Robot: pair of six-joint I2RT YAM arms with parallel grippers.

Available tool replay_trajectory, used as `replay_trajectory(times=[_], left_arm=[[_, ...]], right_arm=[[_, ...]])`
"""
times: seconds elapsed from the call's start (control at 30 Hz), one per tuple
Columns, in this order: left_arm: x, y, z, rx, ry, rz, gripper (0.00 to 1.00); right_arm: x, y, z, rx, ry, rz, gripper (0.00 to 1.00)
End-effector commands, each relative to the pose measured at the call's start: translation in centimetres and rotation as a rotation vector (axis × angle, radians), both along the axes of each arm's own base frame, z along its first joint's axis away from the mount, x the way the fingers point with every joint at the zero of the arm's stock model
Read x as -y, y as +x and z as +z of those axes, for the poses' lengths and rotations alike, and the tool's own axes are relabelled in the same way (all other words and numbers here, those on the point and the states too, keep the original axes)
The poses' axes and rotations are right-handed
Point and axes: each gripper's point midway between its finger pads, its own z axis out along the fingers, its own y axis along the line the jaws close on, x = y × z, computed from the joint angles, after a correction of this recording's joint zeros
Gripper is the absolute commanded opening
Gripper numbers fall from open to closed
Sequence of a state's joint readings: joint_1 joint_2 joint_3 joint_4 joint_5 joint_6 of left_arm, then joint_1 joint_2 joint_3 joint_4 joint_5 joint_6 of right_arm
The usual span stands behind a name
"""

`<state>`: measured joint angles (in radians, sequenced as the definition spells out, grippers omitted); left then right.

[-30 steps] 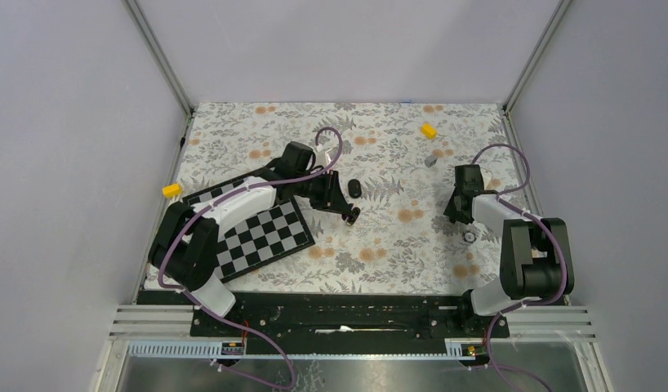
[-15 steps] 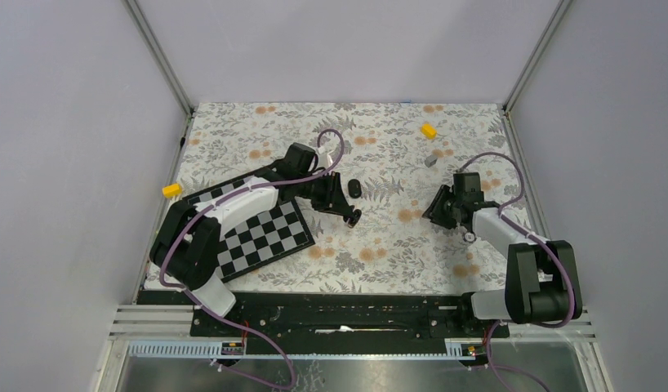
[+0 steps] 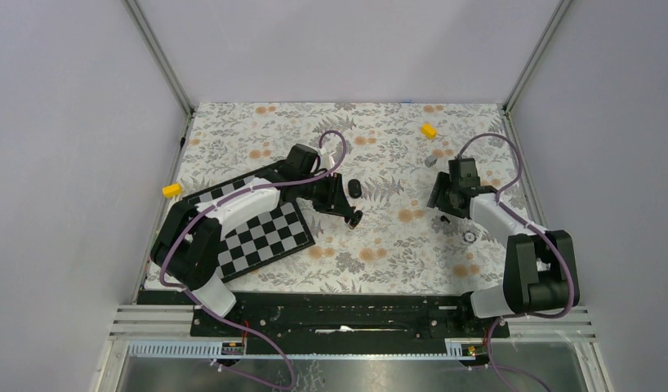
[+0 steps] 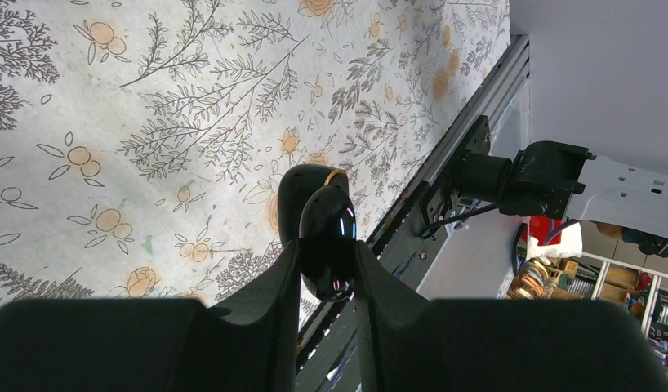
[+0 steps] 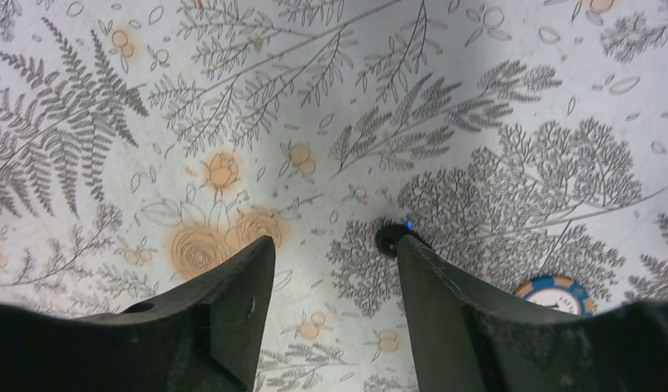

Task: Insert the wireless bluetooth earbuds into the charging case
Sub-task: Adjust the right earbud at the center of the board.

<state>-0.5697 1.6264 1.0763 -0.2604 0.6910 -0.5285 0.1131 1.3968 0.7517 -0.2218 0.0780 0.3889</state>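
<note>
Top external: left tool (image 3: 354, 217) at counter (image 3: 380, 245) centre, right tool (image 3: 439, 206) toward right edge. Left wrist: clamped on charging case (image 4: 327, 245). Right wrist: jaws apart, earbud (image 5: 390, 238) on counter beside one finger. Insertion looks not yet done; other bud unseen.

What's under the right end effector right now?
Floral tablecloth and one tiny black rounded earbud with a blue light, beside one finger. A blue-rimmed round disc is partly hidden behind that finger.
</note>
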Motion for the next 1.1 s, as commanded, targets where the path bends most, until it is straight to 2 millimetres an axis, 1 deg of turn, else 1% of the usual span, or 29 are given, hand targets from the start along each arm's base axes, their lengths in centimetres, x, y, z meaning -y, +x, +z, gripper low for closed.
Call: replay_trajectory(times=[0.0,0.07,0.17,0.3,0.4,0.47,0.63,0.77,0.87,0.97,1.07], left_arm=[[0.6,0.9,1.4,0.064,-0.026,0.005,0.00],[0.5,0.9,1.6,0.069,-0.025,0.010,0.00],[0.4,0.7,1.5,0.065,-0.022,0.011,0.00],[0.3,0.5,1.3,0.057,-0.020,0.011,0.00],[0.4,0.4,1.3,0.056,-0.021,0.008,0.00],[0.5,0.5,1.4,0.059,-0.023,0.006,0.00],[0.7,0.6,1.3,0.052,-0.022,0.001,0.00],[0.9,0.5,1.1,0.046,-0.018,-0.002,0.00],[0.8,0.4,0.9,0.043,-0.014,-0.002,0.00],[0.8,0.3,0.7,0.040,-0.012,-0.004,0.00],[1.0,0.3,0.6,0.036,-0.012,-0.007,0.00]], right_arm=[[1.1,1.2,0.1,-0.014,-0.088,0.031,0.64],[0.8,1.8,0.0,0.004,-0.073,0.035,0.65],[1.1,2.0,-0.7,-0.016,-0.095,0.029,0.66],[1.4,1.6,-2.4,-0.087,-0.108,0.033,0.68],[1.0,1.3,-2.9,-0.104,-0.094,0.046,0.69],[0.5,1.0,-3.0,-0.108,-0.064,0.058,0.69],[-1.8,-0.2,-3.3,-0.129,0.057,0.083,0.69],[-2.3,-1.3,-3.3,-0.134,0.078,0.072,0.69],[-2.4,-2.0,-2.9,-0.130,0.076,0.070,0.66],[-2.2,-2.1,-2.4,-0.123,0.056,0.077,0.60],[-1.5,-2.3,-2.5,-0.153,0.005,0.082,0.51]])
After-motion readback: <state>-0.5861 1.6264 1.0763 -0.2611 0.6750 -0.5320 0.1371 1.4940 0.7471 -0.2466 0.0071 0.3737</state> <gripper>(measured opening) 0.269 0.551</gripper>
